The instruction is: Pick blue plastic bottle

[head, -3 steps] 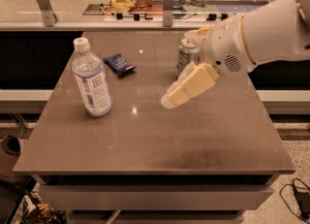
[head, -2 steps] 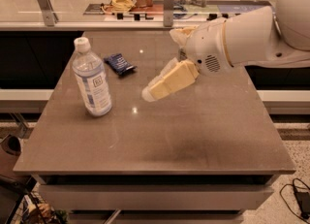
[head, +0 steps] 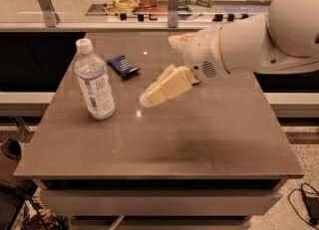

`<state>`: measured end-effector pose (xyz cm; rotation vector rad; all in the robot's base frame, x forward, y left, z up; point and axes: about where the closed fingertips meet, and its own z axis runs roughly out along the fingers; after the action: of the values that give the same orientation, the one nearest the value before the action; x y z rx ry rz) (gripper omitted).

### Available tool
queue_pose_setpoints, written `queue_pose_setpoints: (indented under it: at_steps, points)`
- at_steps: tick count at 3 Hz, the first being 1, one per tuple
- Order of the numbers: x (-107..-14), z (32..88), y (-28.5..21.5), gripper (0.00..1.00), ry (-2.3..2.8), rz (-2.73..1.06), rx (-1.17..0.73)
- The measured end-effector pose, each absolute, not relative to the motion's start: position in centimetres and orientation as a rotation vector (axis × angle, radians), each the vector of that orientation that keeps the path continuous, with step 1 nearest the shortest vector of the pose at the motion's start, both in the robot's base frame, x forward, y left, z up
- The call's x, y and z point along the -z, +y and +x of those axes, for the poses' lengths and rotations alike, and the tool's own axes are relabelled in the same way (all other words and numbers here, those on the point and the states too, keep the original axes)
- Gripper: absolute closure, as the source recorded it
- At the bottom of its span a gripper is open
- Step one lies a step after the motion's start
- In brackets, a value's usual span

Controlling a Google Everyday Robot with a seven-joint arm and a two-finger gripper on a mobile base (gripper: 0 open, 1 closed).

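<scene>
hovering above the worktop [head: 199, 139], the end effector [head: 148, 99] points toward the blue plastic bottle [head: 94, 82], which stands upright near the left edge, beside its tip but apart. it holds nothing; it is fully open.

The blue plastic bottle [head: 94, 82] stands upright on the left part of the worktop, close to the left edge and roughly midway between the far-left and near-left corners. It is tall and clear, with a white screw cap on top and a pale blue-and-white label around its middle; the label's print seems too small to read. Its base rests flat on the surface. The gripper [head: 154, 93] hangs to its right, apart from it, over the worktop's middle.
</scene>
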<state>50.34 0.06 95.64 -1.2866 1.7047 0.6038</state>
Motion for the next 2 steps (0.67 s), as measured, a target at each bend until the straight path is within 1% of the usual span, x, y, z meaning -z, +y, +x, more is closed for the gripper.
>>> queue_pose_setpoints:
  at_steps: [2]
  points:
    - [-92.1, 51.2, 3.9, 0.00, 1.686, -1.254, -0.683]
